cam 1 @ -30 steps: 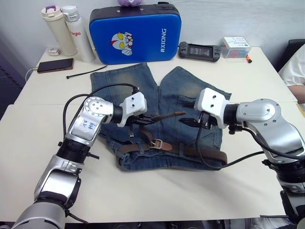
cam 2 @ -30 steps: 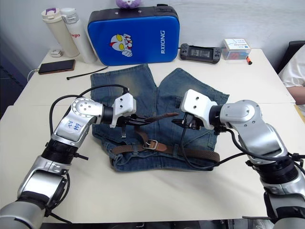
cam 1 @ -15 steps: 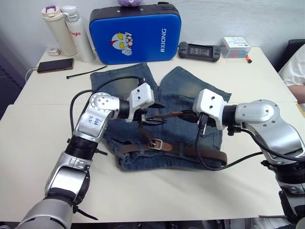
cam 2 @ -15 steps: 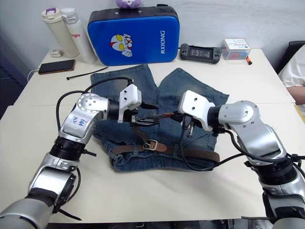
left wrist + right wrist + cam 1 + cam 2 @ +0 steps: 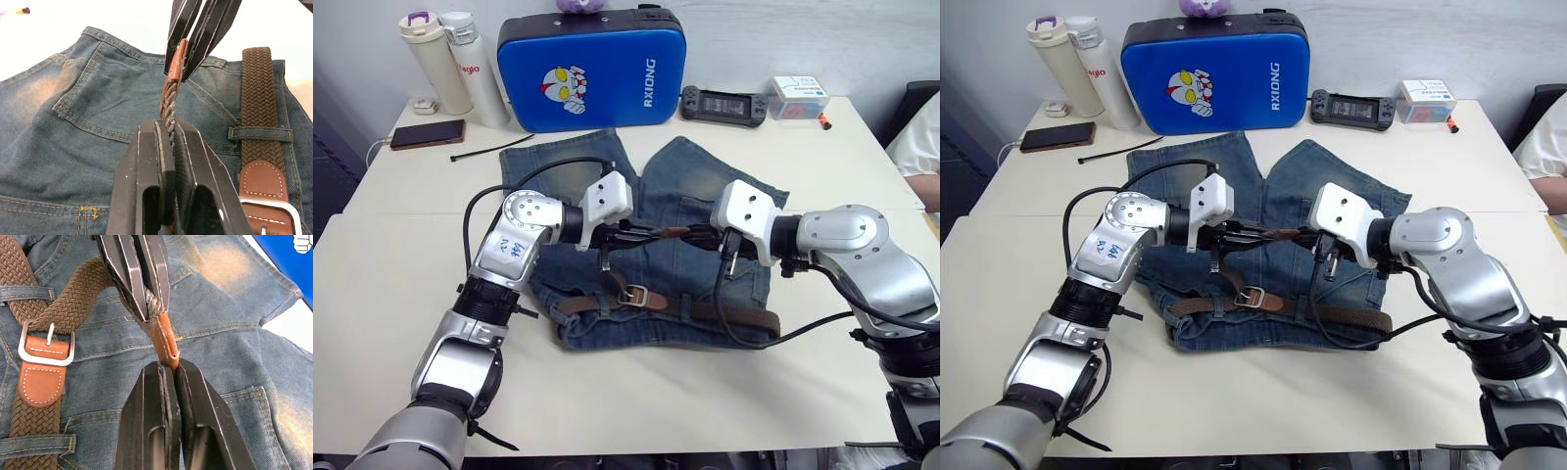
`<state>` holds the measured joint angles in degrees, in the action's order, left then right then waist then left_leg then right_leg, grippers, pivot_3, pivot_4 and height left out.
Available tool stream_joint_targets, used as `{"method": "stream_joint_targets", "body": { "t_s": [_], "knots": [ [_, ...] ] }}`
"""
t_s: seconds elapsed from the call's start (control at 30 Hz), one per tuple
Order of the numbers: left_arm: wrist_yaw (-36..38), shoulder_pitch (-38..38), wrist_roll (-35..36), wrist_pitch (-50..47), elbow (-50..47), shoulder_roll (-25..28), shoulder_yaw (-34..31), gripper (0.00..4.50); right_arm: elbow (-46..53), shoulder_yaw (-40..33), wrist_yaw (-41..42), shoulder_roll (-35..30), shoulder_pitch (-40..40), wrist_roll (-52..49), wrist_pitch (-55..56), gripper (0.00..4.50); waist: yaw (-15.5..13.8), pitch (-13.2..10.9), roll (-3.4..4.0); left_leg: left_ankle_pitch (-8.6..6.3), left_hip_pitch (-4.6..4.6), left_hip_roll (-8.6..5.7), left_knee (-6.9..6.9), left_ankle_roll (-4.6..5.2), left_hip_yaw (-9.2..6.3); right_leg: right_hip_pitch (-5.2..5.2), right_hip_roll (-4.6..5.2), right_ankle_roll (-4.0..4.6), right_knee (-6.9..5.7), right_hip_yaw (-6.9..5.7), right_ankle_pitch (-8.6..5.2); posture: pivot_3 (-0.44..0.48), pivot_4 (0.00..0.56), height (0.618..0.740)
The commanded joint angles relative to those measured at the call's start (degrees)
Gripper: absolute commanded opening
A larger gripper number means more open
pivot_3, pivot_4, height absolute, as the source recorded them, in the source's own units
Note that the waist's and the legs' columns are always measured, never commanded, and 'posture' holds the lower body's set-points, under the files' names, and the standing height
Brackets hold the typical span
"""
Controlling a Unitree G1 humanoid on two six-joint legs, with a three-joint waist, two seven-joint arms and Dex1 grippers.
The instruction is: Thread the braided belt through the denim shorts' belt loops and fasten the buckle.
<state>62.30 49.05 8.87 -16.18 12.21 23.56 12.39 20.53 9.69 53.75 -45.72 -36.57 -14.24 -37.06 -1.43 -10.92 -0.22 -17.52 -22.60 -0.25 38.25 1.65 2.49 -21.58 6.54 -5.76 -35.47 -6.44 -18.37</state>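
The denim shorts (image 5: pixel 680 176) lie flat in the middle of the table. The braided belt (image 5: pixel 724 314) runs along their waistband under belt loops (image 5: pixel 259 133), with the silver buckle (image 5: pixel 639 295) lying near the middle. The belt's free end rises off the denim from beside the buckle. My left gripper (image 5: pixel 639 235) is shut on its braided part (image 5: pixel 169 117). My right gripper (image 5: pixel 697 235) faces it a few centimetres away, shut on the tan leather tip (image 5: pixel 164 340). The short stretch of belt between them is held level above the shorts.
A blue case (image 5: pixel 590 67) stands at the back, with two bottles (image 5: pixel 435 64) and a phone (image 5: pixel 427 134) at the back left. A black cable tie (image 5: pixel 489 149) lies by the shorts. A game console (image 5: pixel 723 104) and small box (image 5: pixel 799 97) are back right. A person's sleeve (image 5: pixel 920 137) is at the right edge.
My left gripper carried the belt end up and to the right. The right gripper closed in and shut on the leather tip, so both grippers hold the free end.
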Motion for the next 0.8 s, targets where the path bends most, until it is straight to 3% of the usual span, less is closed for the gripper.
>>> {"method": "stream_joint_targets", "body": {
  "t_s": [0.03,0.1,0.2,0.4,0.8],
  "knots": [
    [0.6,1.8,0.1,1.2,0.4,0.5,-0.5,0.03,3.6,-4.5,-2.1,0.9,-0.1,-2.4,-2.0,0.00,0.0,0.0,0.00,0.00,0.00,0.00,0.00,0.00,0.00,0.00,0.00,0.00,0.00,-0.02,0.00,0.000,0.150,0.725],
    [0.3,2.3,-0.4,1.8,1.2,0.5,-0.5,0.03,4.9,-6.1,-2.5,1.4,-0.2,-4.6,-4.6,0.00,-0.1,0.0,0.00,0.00,0.00,0.00,0.01,0.00,0.00,0.00,0.01,0.00,-0.01,-0.03,0.00,0.000,0.150,0.725],
    [-0.5,3.8,-4.1,3.6,3.8,1.6,1.4,0.00,7.7,-7.1,-0.9,-0.7,1.2,-7.1,-7.9,1.05,-0.1,0.0,0.00,0.00,-0.01,-0.02,0.03,0.00,-0.02,0.00,0.01,0.00,-0.02,-0.07,0.00,0.000,0.150,0.725],
    [0.3,5.6,-11.3,12.4,9.5,3.3,6.2,0.00,14.6,-1.0,-1.7,-4.8,10.7,-2.7,-5.1,3.83,-0.1,0.0,-0.01,-0.01,-0.01,-0.04,0.01,0.02,-0.02,0.00,0.01,0.00,-0.04,-0.11,0.00,0.000,0.150,0.725],
    [3.2,7.8,-14.0,19.4,13.0,3.4,7.6,0.00,14.0,7.9,-8.4,1.3,18.7,4.6,0.0,3.83,-0.1,0.0,-0.01,0.00,-0.01,-0.04,0.09,0.02,0.01,-0.01,0.02,0.00,-0.08,-0.28,0.00,0.000,0.150,0.725]
  ]
}}
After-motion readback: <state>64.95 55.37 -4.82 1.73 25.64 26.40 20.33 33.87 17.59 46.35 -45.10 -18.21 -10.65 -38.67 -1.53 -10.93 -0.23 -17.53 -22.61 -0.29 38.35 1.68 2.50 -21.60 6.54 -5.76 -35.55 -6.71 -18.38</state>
